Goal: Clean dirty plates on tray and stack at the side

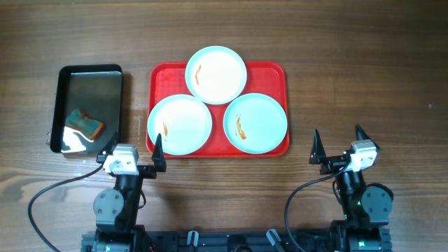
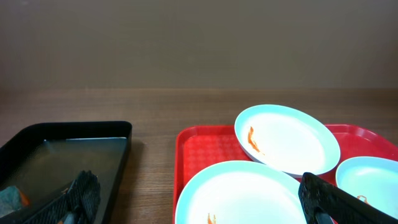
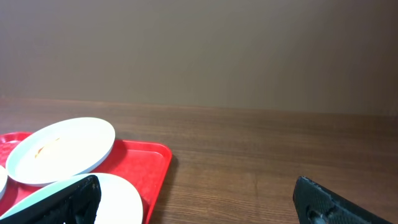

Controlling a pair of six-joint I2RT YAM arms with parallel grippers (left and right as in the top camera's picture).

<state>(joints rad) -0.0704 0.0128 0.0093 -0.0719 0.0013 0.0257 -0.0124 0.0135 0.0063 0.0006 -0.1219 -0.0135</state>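
Observation:
Three pale mint-white plates lie on the red tray point(image 1: 276, 73): a far plate point(image 1: 215, 74), a near-left plate point(image 1: 180, 124) and a near-right plate point(image 1: 255, 123). Each has a small orange-red smear. My left gripper point(image 1: 133, 148) is open and empty, at the tray's near-left corner. In the left wrist view the near-left plate point(image 2: 249, 196) lies between its fingers point(image 2: 199, 202), with the far plate point(image 2: 286, 140) behind. My right gripper point(image 1: 339, 144) is open and empty, right of the tray. The right wrist view shows the tray's corner point(image 3: 158, 165) and two plates point(image 3: 62, 149).
A black shiny metal pan point(image 1: 89, 105) holding shallow water and a blue-and-orange sponge point(image 1: 84, 123) sits left of the tray; it also shows in the left wrist view point(image 2: 68, 158). Bare wooden table point(image 1: 364, 77) lies right of the tray.

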